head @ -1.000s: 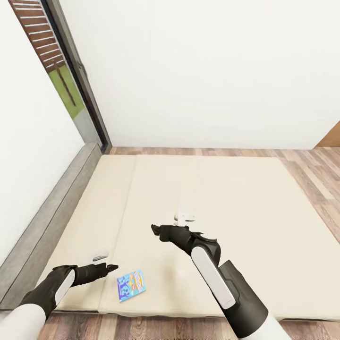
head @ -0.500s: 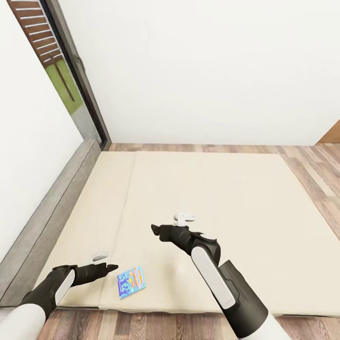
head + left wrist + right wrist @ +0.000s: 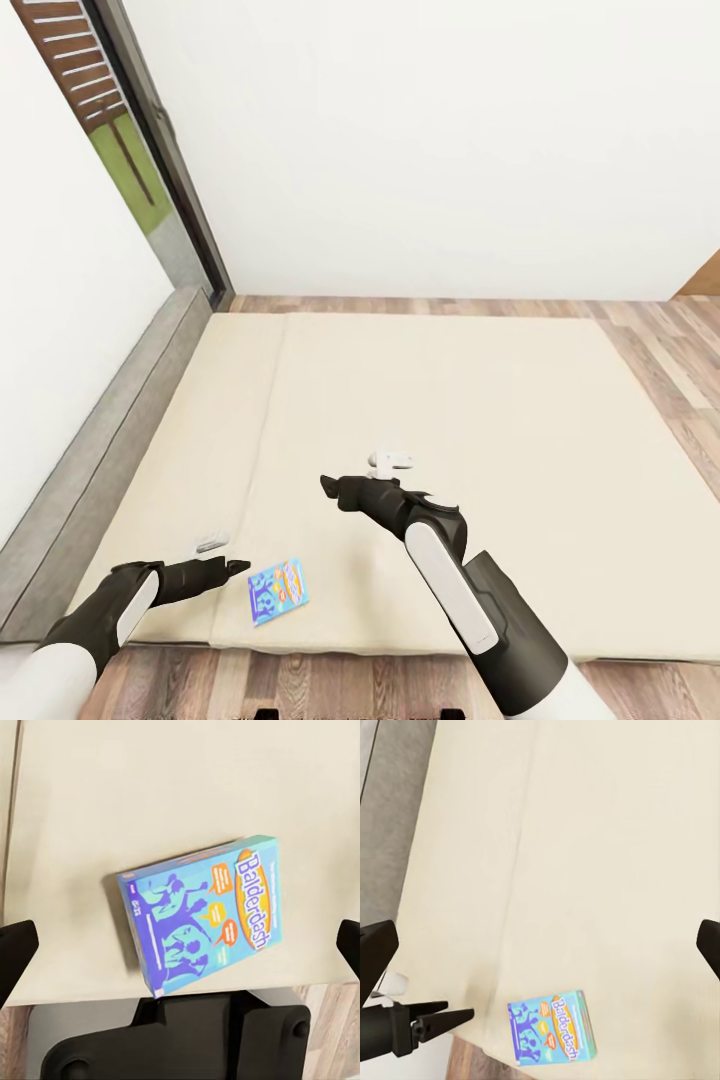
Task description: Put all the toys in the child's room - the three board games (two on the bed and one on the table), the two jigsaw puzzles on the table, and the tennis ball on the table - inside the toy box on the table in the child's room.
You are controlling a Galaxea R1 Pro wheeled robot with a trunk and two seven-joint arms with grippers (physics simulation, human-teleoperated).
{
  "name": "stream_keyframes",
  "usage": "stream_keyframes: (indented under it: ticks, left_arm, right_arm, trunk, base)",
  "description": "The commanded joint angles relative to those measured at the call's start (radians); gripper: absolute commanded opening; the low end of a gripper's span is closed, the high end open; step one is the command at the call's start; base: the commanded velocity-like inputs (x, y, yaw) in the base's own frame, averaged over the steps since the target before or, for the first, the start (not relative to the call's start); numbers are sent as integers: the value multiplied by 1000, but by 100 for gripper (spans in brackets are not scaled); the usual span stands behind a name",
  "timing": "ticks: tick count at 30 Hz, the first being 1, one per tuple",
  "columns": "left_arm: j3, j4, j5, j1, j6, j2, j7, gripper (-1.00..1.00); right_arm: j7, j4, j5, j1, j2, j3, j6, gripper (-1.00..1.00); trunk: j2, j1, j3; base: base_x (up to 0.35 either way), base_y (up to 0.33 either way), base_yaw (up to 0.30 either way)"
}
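Because the board game (image 3: 278, 592) lies flat near the bed's (image 3: 450, 390) front edge, both arms' empty, spread jaws could nudge it off.

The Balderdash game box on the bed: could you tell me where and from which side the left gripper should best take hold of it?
The game box lies flat near the bed's front edge, just beside the open left gripper. Probably best to come down from above and close across its two long edges at mid-length. The box is thin, and the mattress leaves no way under it.
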Motion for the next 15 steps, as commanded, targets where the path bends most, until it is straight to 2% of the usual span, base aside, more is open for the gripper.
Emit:
stream_keyframes:
  ticks: [1, 15]
  left_arm:
    - [2, -1, 5, 0, 8, 0, -2, 100]
    - [2, -1, 6, 0, 8, 0, -2, 100]
  right_arm:
    - [-11, -1, -10, -1, 0, 1, 1, 100]
    - [-11, -1, -11, -1, 0, 2, -2, 100]
  trunk:
    - [-2, 0, -3]
    - [-2, 0, -26]
  base:
    - [0, 0, 0]
    - [0, 0, -9]
